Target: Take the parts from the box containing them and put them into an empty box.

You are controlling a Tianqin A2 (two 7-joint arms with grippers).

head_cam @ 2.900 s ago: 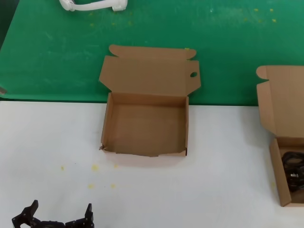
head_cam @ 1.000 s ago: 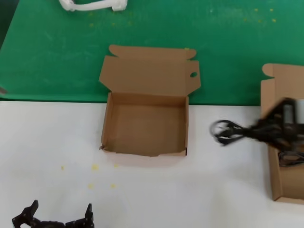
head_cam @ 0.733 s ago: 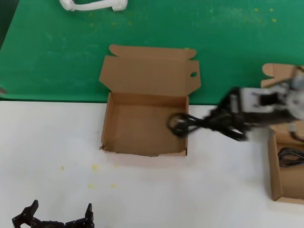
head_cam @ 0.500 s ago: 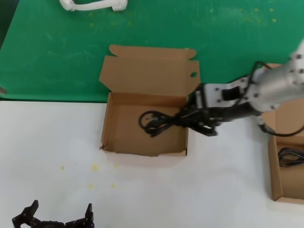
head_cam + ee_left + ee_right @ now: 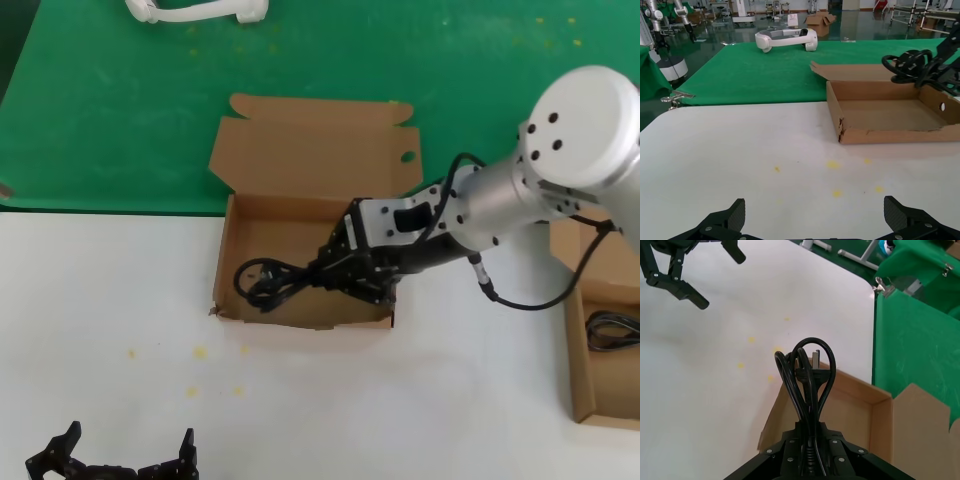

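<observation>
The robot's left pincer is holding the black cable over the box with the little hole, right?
Not quite: the right pincer holds the black cable over the box with the little hole, as the head view shows. The left pincer is parked low over the white table.

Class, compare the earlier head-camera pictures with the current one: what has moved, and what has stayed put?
The right gripper took a coiled black cable from the box at the right and carried it leftward over the empty box, fingers shut on it. The empty box and the left gripper stayed put; the box at the right shifted slightly.
</observation>
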